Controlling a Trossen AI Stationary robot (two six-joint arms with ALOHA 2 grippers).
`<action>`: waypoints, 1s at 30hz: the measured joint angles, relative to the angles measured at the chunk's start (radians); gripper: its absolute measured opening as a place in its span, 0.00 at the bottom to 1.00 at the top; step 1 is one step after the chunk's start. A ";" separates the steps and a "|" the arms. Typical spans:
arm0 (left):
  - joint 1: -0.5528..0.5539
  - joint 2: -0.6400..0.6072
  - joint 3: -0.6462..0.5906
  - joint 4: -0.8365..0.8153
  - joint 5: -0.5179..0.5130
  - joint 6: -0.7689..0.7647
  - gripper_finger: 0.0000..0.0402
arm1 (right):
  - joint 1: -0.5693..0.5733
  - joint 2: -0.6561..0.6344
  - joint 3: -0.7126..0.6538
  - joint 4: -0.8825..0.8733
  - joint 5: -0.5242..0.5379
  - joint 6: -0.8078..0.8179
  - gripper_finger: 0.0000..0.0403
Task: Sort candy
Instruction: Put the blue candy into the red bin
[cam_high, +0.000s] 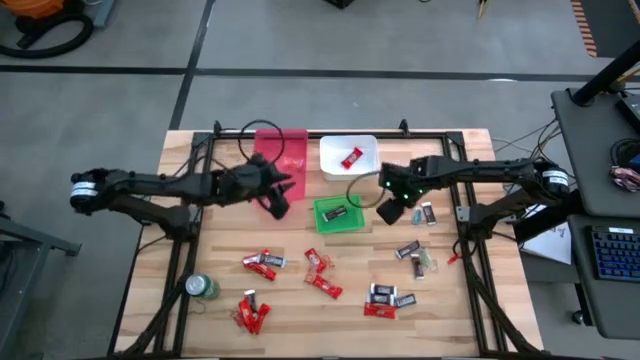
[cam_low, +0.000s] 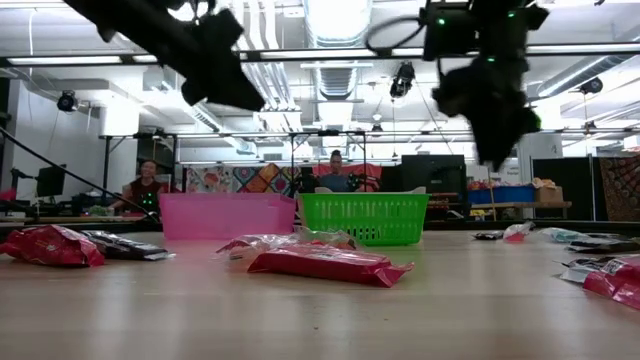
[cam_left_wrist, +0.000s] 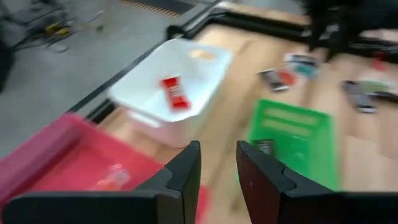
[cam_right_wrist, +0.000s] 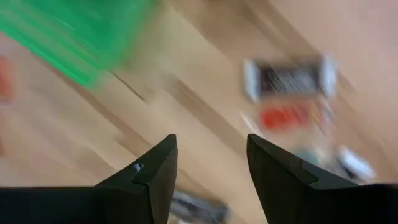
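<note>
1. High view. The wooden slatted table (cam_high: 330, 310) carries three plastic bins at its far middle: a pink rectangular bin (cam_high: 283, 150), a white rectangular bin (cam_high: 347, 155) holding one red-wrapped candy (cam_high: 352, 158), and a green mesh bin (cam_high: 338, 214) holding one dark-wrapped candy (cam_high: 335, 212). The left tool (cam_high: 279, 203) hangs at the near edge of the pink bin, just beside the green one. The right tool (cam_high: 391, 211) hangs just right of the green bin, near two dark-wrapped sweets (cam_high: 423, 213). Loose red and dark wrapped sweets (cam_high: 322, 287) lie scattered over the near half of the table; a green round can (cam_high: 202, 288) stands at the near left.

2. Low view. Both tools hang above the table, clear of it. A red-wrapped sweet (cam_low: 325, 263) lies in front of the pink and green bins; more sweets lie at either edge. Two people (cam_low: 332, 172) sit in the room behind.

3. Left wrist view. The left tool's two dark fingers (cam_left_wrist: 185, 177) stand a narrow gap apart with nothing between them: released. Beyond them lie the pink bin, the white bin with its red sweet and the green bin.

4. Right wrist view. The right tool's fingers (cam_right_wrist: 155, 177) stand well apart, empty, above bare wood; blurred dark and red sweets (cam_right_wrist: 290, 81) lie beyond, the green bin off to one side.
</note>
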 joint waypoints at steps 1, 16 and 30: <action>-0.022 -0.003 0.000 0.008 0.000 0.000 0.21 | 0.014 0.000 0.000 -0.042 0.014 0.030 0.45; -0.125 -0.009 0.000 0.012 -0.010 0.025 0.21 | 0.081 0.000 -0.206 -0.039 0.102 0.244 0.46; -0.124 -0.005 0.000 0.017 -0.010 0.034 0.21 | 0.082 0.015 -0.385 0.240 0.123 0.322 0.42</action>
